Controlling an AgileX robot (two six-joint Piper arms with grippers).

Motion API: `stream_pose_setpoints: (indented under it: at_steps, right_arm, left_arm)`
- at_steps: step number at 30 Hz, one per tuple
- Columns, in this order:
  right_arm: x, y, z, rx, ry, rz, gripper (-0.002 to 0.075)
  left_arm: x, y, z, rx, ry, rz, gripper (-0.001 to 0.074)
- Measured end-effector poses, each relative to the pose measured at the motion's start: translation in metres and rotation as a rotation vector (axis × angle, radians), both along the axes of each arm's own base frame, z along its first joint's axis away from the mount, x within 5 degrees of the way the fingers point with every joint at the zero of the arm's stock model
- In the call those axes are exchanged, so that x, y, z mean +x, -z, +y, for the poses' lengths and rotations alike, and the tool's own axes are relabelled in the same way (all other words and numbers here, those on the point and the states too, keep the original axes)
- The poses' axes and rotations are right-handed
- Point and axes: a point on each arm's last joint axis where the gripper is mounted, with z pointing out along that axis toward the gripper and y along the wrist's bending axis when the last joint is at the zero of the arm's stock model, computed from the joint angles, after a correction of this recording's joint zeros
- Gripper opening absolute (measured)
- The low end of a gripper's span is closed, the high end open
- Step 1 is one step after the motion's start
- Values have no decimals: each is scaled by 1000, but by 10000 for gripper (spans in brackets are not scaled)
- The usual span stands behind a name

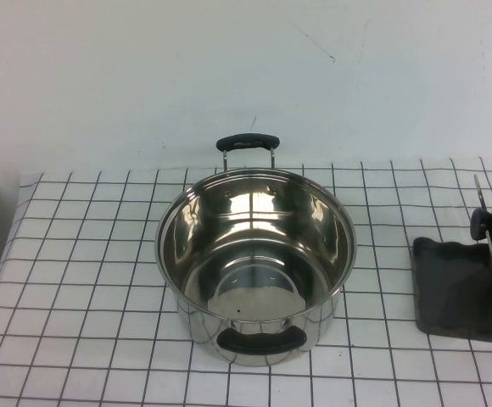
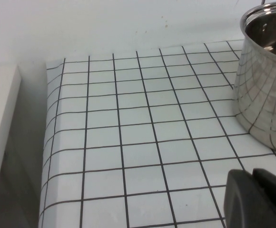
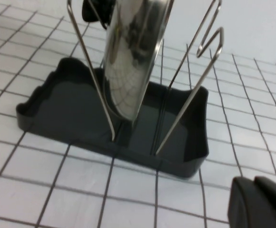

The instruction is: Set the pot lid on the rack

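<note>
2 wire rods of the rack (image 3: 128,118) brace the pot lid (image 3: 133,57) on edge in its tray, at 3 o'clock from the empty pot (image 1: 254,263), so it looks placed. The right gripper (image 3: 261,204) hangs just beside the rack, holding nothing; the left gripper (image 2: 257,199) hovers out off the pot's front left. Both grippers are fully shut.

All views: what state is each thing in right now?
Shiny steel pot lid: on edge between the rack's rods.
Wire rack on dark grey tray: holding the lid.
Deep steel pot: uncovered, empty.
Left gripper: hovering off the pot's front left.
Right gripper: near the rack.
</note>
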Motion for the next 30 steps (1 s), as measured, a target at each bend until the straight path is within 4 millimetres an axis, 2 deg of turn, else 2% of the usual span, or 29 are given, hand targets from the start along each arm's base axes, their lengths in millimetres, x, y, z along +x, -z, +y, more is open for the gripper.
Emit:
stream_pose_setpoints:
  at_steps: [30]
  right_arm:
    - [-1, 3, 5, 126, -45, 39, -2]
  left_arm:
    - [0, 0, 0, 0, 0, 0, -2]
